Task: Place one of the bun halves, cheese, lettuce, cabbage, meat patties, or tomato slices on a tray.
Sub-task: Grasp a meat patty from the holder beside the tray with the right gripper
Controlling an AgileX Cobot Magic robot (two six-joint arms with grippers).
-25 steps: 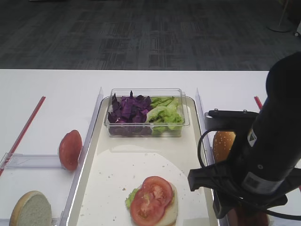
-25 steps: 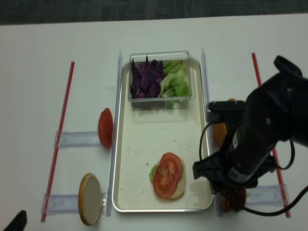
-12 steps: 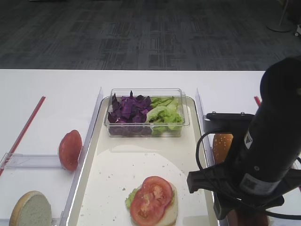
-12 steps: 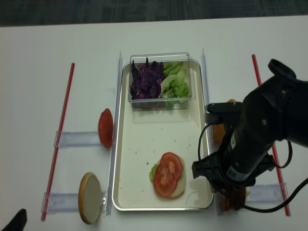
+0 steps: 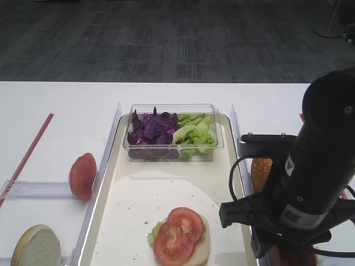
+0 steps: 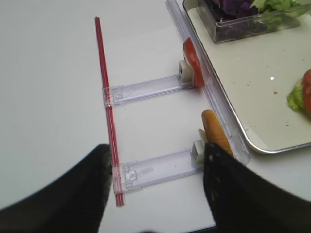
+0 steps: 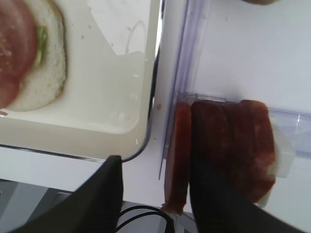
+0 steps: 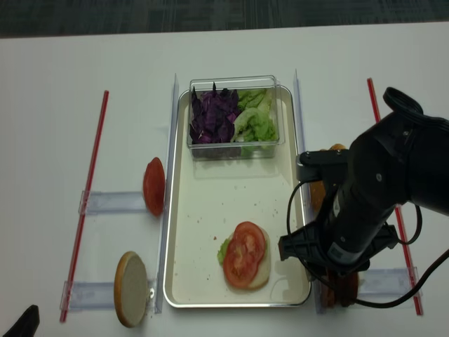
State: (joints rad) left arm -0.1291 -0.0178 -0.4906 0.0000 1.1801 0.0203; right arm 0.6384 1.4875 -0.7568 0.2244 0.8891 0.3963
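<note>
Straddling the outermost of the meat patties point(image 7: 228, 141) is the job at hand, judging by the wrist view. The right tool point(image 7: 155, 179) has its two prongs apart, one on the tray side of the clear rail point(image 7: 187, 58) and one laid over the stack. The thin end slice stands between them and nothing is clamped yet.

The patties stand on edge in a holder on the counter point(image 5: 55, 111), just off the 4 o'clock corner of the tray point(image 5: 138, 205).

To do it well, I would:
- settle the prongs low enough to catch the slice's broad faces
- keep the tray-side prong clear of the rail and the rim
- close gently so that only one slice comes away, not its neighbours
- lift straight up before swinging toward 9 o'clock

The likely target is the bun half point(image 5: 199, 252) at the tray's 6 o'clock end, already carrying lettuce point(image 5: 153, 233) and tomato slices point(image 5: 177, 233).

The left tool point(image 6: 155, 165) hangs over the counter beyond the tray's 9 o'clock side, prongs apart and empty
</note>
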